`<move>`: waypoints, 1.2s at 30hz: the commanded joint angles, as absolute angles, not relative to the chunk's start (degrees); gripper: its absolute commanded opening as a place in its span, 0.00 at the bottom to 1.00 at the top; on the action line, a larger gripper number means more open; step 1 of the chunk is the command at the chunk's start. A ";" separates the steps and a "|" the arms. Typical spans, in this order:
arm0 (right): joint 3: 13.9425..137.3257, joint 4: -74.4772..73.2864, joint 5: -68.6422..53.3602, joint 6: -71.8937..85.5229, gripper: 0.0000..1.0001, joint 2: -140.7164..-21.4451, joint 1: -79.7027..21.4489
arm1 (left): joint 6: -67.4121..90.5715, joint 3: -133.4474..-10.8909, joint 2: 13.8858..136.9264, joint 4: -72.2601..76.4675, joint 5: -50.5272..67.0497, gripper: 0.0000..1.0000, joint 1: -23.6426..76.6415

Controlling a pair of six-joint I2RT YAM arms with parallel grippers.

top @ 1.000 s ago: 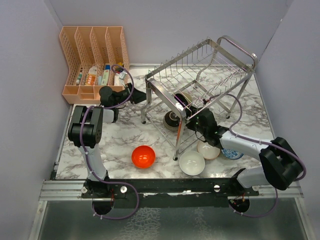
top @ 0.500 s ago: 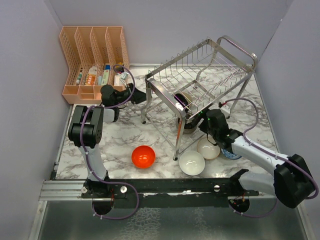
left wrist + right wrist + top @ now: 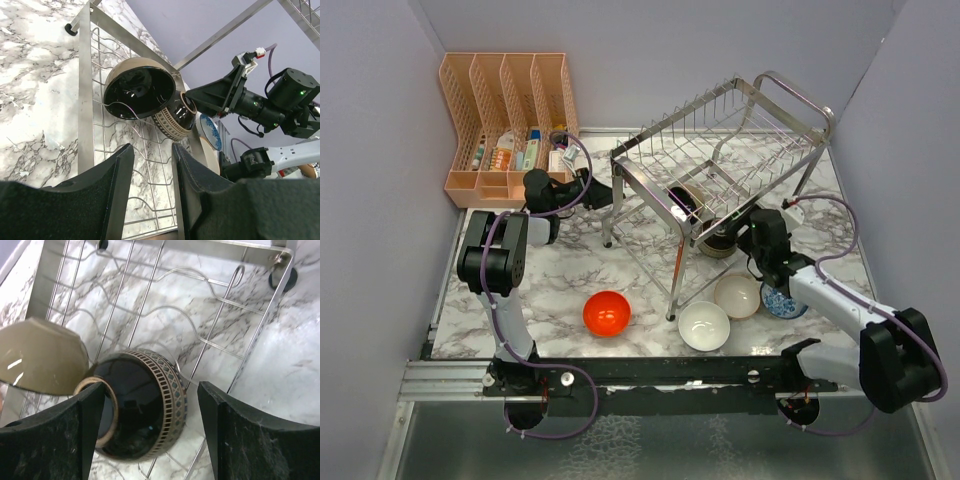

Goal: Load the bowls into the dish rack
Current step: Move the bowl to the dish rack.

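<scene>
You have six bowls to count. Four sit on the marble at the near side: one red-orange bowl (image 3: 606, 313), one white bowl (image 3: 704, 325), one beige-pink bowl (image 3: 737, 296) and one blue-patterned bowl (image 3: 783, 301). Two more lie in the lower tier of the dish rack (image 3: 650, 190) — one tan bowl with a black inside (image 3: 140, 92) and one dark bowl with a patterned band (image 3: 172, 120). You see one rack, of two tiers, and one peach organiser (image 3: 510, 90) at far left — four slots in it.

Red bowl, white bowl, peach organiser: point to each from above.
Red bowl (image 3: 606, 313), top view, inner centre.
White bowl (image 3: 704, 325), top view, inner centre.
Peach organiser (image 3: 460, 100), top view, left slotted wall.
</scene>
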State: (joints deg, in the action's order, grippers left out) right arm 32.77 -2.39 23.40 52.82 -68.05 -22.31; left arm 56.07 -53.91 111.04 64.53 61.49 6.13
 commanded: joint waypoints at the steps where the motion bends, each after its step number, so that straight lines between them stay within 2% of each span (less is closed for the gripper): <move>1: 34.23 -2.93 27.78 48.02 0.74 -71.17 -19.43 | 54.46 -55.08 109.69 64.21 61.01 0.39 6.50; 9: 35.38 -1.29 25.06 40.95 0.76 -65.73 -19.25 | 54.40 -54.94 109.04 63.98 60.76 0.39 6.59; 19: 32.26 -1.37 6.48 35.44 0.75 -56.22 -19.25 | 54.76 -54.50 108.07 64.51 60.30 0.39 7.26; 25: 30.57 2.25 -5.64 33.04 0.75 -56.75 -19.23 | 54.27 -54.35 107.28 63.99 59.99 0.39 8.19; 36: 27.21 14.85 -17.02 31.44 0.75 -61.19 -19.23 | 46.73 -54.32 104.62 54.24 57.95 0.39 9.81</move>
